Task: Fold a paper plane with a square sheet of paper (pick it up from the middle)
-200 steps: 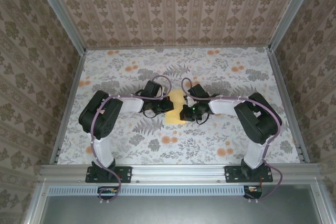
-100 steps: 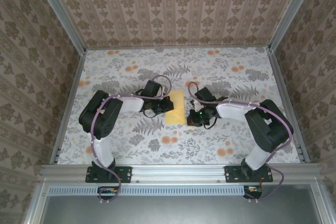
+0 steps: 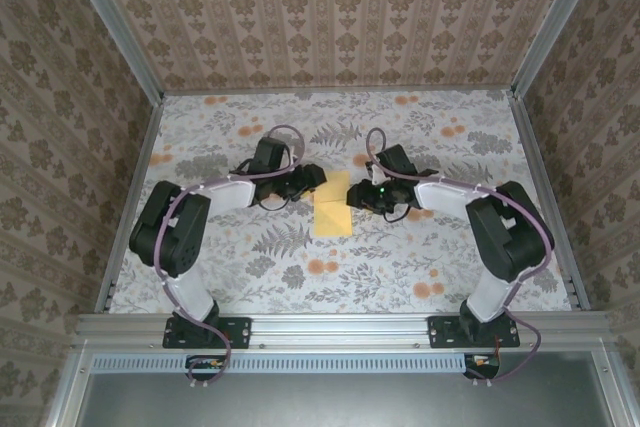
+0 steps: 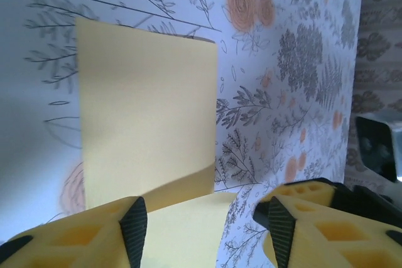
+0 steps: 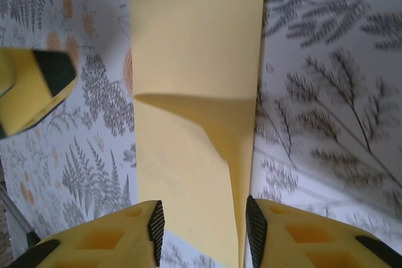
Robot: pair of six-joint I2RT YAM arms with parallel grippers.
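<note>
The pale-yellow square sheet of paper (image 3: 332, 211) lies on the table's middle, folded into a narrow oblong with one flap standing slightly up. My left gripper (image 3: 312, 177) hovers at its far left corner and my right gripper (image 3: 357, 197) at its right edge. In the left wrist view the paper (image 4: 147, 117) lies flat beneath my left gripper (image 4: 207, 230), whose jaws stand open. In the right wrist view the paper (image 5: 195, 42) runs away from my right gripper (image 5: 204, 224); its jaws are open too, level with the strip's two edges and pinching nothing. The left gripper's fingertip (image 5: 38, 86) shows there.
The floral tablecloth (image 3: 250, 277) covers the table. Aluminium rails (image 3: 130, 207) and patterned walls close in the left, right and far sides. Both arm bases are bolted along the near edge. Room is free in front of and behind the paper.
Both grippers have opened and let go of the paper. Both have drawn back a little towards the far side, and the paper now lies free with a flap raised.
</note>
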